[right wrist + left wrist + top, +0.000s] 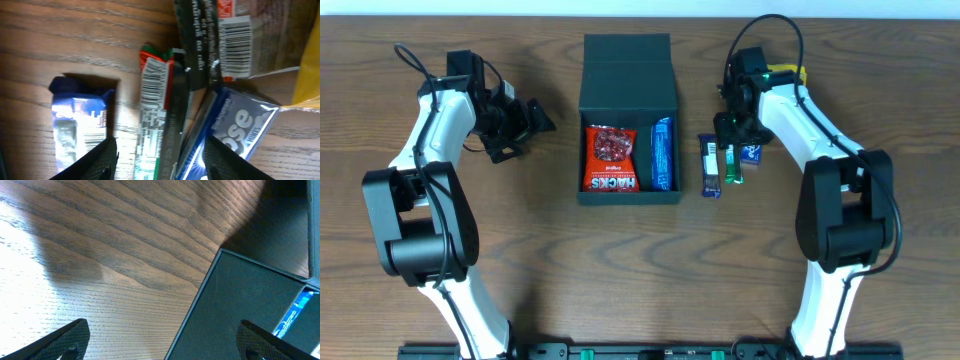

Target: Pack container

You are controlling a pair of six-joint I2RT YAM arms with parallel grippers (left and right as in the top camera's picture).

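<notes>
The dark container (pixel 629 88) stands mid-table with its lid folded back. Inside lie a red Hacks bag (pixel 610 158) and a blue bar (pixel 662 153). My left gripper (pixel 532 120) hangs open to the left of it. In the left wrist view the left gripper (pixel 165 350) spans the container's outer wall (pixel 240 295) and bare wood. My right gripper (pixel 730 130) is over the snacks right of the box. There the right gripper (pixel 160 162) is open, its jaws either side of a green-edged bar (pixel 159 115), touching nothing that I can see.
Beside the green bar lie a purple-blue bar (pixel 80 125) on the left, a blue mints packet (pixel 235 125) on the right, and a black packet (pixel 200 40) beyond. A yellow packet (pixel 788 73) sits behind the right arm.
</notes>
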